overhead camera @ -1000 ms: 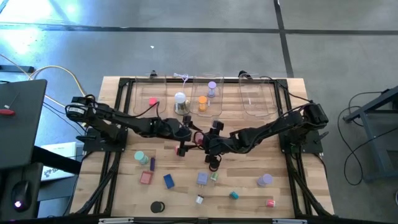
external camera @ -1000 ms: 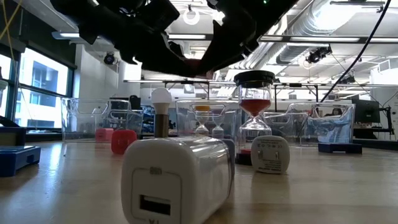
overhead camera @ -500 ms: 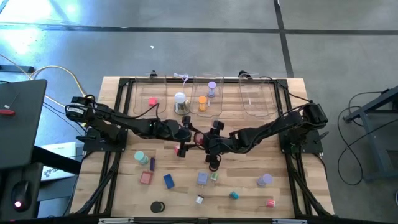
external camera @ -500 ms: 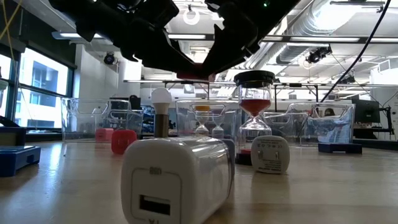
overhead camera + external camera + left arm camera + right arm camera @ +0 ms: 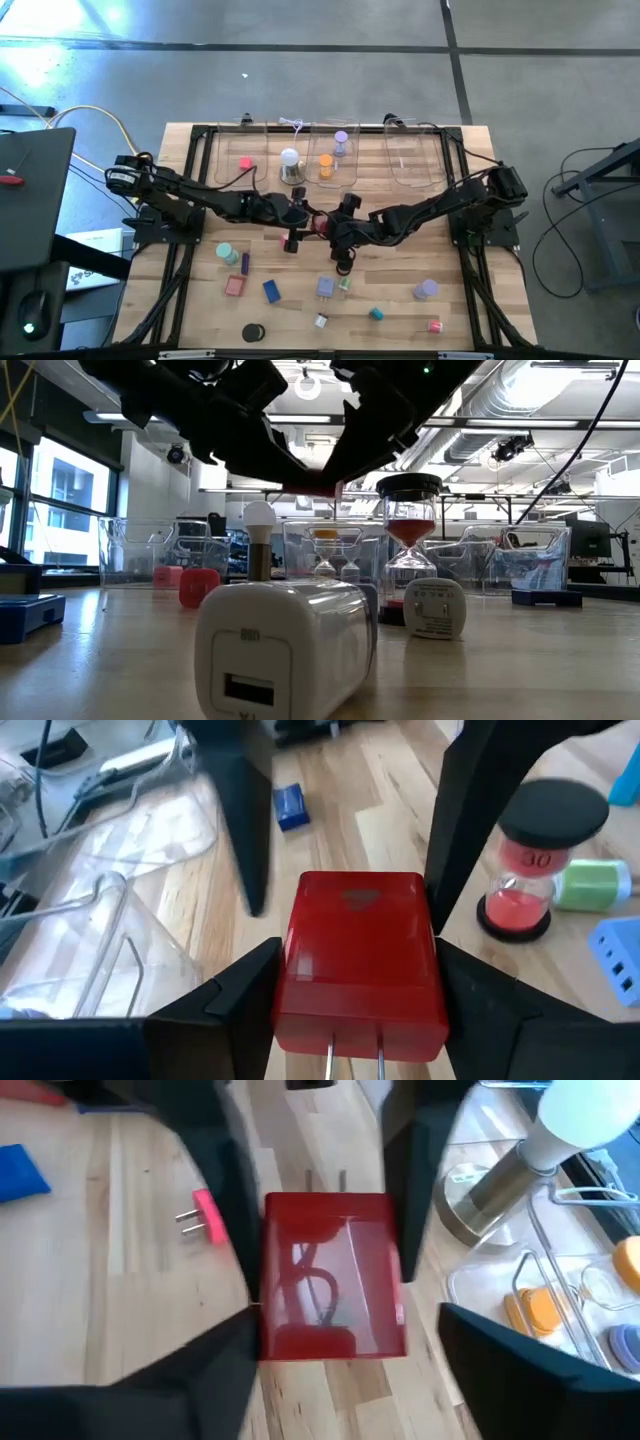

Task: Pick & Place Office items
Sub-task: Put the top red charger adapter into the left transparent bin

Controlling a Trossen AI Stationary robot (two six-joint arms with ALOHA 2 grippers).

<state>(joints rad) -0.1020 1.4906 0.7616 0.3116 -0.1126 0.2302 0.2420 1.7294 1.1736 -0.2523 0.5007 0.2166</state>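
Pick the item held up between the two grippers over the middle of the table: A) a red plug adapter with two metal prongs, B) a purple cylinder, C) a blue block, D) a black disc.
A: the left wrist view shows a red plug adapter with two prongs between dark jaws; the right wrist view shows it too.

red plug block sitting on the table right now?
No: in the low view the red plug block hangs above the table, level with the hourglass top, between the two hands.
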